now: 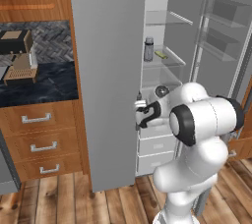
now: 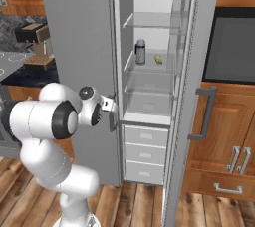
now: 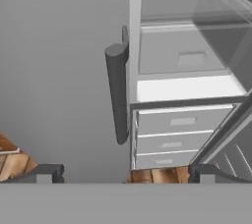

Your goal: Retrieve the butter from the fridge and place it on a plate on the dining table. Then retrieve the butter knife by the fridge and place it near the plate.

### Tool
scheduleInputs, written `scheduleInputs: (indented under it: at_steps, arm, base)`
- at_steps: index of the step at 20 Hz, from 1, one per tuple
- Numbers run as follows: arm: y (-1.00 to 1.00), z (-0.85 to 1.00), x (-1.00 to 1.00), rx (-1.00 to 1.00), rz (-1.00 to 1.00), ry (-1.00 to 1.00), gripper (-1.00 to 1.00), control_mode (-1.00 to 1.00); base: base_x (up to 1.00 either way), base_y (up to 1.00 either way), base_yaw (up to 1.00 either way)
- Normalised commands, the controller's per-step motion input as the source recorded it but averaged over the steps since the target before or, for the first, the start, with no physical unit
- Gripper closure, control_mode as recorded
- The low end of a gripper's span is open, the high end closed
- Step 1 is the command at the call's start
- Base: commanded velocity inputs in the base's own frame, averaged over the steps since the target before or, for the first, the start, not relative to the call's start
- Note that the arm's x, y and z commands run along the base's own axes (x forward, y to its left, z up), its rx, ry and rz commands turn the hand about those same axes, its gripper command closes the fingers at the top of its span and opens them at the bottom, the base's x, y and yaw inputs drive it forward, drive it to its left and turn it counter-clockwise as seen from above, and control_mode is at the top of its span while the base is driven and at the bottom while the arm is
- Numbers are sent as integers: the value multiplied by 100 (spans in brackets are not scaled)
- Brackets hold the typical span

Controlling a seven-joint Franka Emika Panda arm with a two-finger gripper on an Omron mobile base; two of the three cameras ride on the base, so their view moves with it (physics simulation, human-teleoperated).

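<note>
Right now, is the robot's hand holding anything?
No, nothing. The gripper is open and empty, near the fridge door handle. The butter sits on its shelf.

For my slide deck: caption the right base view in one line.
Fridge right door open, butter beside a grey can on a clear shelf, open gripper near the closed door's edge.

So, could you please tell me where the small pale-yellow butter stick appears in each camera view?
Left base view: small pale-yellow butter stick on a clear fridge shelf, upper middle, right of the grey cylindrical can.
Right base view: butter on the same shelf, upper middle, again right of the can.
Hand view: not in it.
Shared landmark: the can beside it.
</note>
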Motion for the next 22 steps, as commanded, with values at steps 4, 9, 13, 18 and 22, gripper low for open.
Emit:
scheduleInputs:
  at_steps: [4, 9, 13, 18, 22]
  arm:
    - [0, -7, 45, -1, 0, 0, -100, -100]
    - [1, -12, 47, 0, 0, 0, -100, -100]
    - [0, -25, 40, 0, 0, 0, -100, -100]
    - [3, -16, 45, 0, 0, -1, -100, -100]
    - [6, -19, 46, 0, 0, -2, -100, -100]
  base:
    - [0, 0, 0]
    - [0, 0, 0]
    - [0, 0, 0]
    - [0, 0, 0]
    - [0, 0, 0]
